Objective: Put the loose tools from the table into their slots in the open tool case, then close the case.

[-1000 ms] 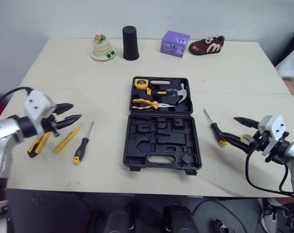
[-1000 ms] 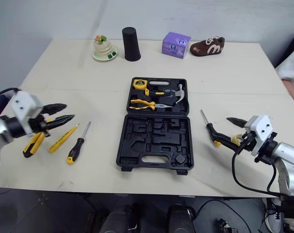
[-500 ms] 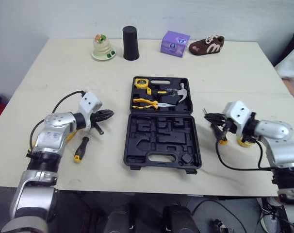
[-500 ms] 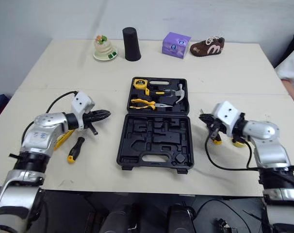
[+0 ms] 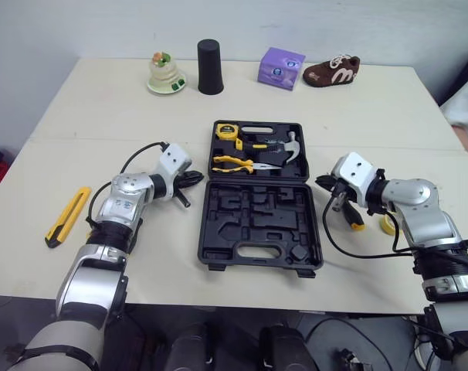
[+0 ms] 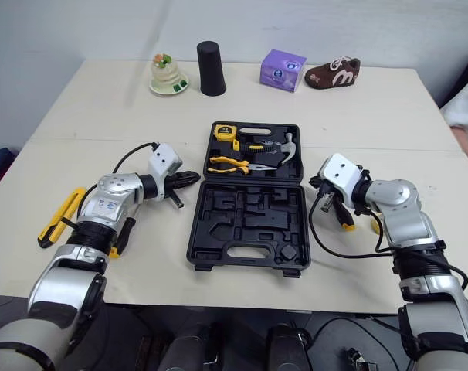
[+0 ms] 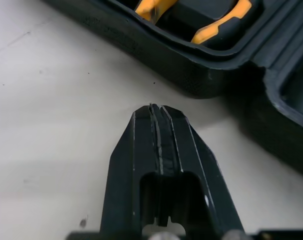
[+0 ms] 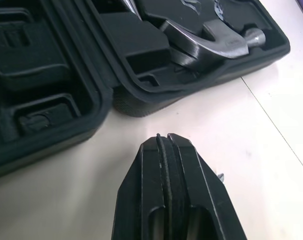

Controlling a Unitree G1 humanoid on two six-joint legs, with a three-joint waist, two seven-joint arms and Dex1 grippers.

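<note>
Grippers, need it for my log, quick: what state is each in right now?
Left gripper: closed, holding nothing.
Right gripper: closed, holding nothing.

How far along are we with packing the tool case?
Done: tape measure, pliers and hammer sit in the upper half of the case. In hand: nothing; left gripper and right gripper are shut, empty, beside it. To do: utility knife, screwdriver, then closing.
</note>
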